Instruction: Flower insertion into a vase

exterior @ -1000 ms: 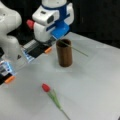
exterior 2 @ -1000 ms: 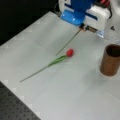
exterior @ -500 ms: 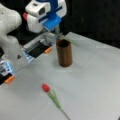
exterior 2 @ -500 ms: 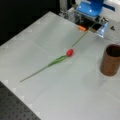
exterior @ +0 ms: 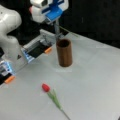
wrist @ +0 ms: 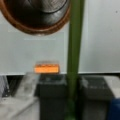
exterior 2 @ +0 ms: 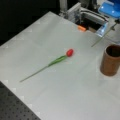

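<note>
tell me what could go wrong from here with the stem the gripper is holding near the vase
1. The green stem in the gripper hangs beside the vase mouth in the wrist view, not over it, so it could catch the rim.
2. The stem slants in a front view; a sideways push might tip the vase.
3. The red tulip lies loose on the table, where a low sweep could knock it.

No readable text, label, brand or number anywhere in these views. Only a small dark triangular mark on the white robot base [exterior: 19, 57], at a front view's left, too blurred to read. Nothing printed on the vase [exterior: 64, 52], on the gripper [exterior: 57, 32] with its blue part, or on the orange tabs [exterior: 48, 50] near the rail.
</note>
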